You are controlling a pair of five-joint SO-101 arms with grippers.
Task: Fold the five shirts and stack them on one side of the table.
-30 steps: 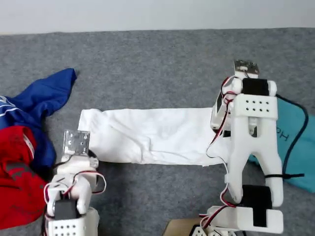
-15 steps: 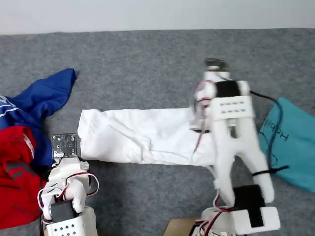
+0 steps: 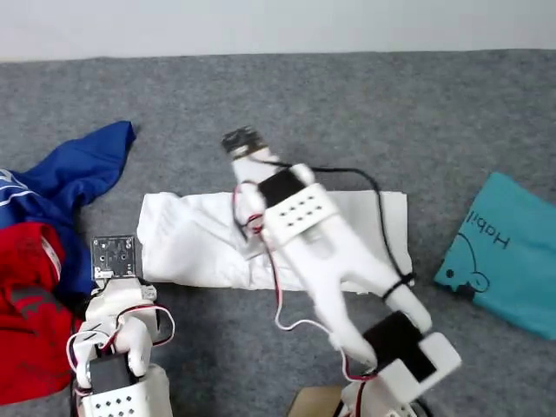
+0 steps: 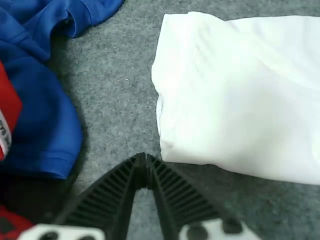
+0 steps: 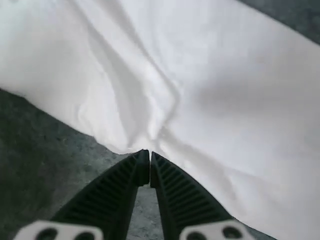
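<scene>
A white shirt (image 3: 200,234) lies folded into a long strip across the middle of the grey table (image 3: 347,104). My right arm (image 3: 304,226) reaches diagonally over it towards its left half. The right gripper (image 5: 145,152) is shut, its tips at one long edge of the white shirt (image 5: 225,75), with no cloth seen between them. My left arm (image 3: 117,295) stands at the front left. The left gripper (image 4: 146,157) is shut and empty over bare table, just off the near left corner of the white shirt (image 4: 240,90).
A crumpled blue shirt (image 3: 69,182) and a red shirt (image 3: 30,313) lie heaped at the left edge, close to my left arm. A folded teal shirt (image 3: 504,252) rests at the right. A brown object (image 3: 317,404) shows at the front edge.
My right arm has swung left from the white shirt's right end to over its left half, uncovering the right end and the teal shirt. The left arm drew back slightly, then stayed.
</scene>
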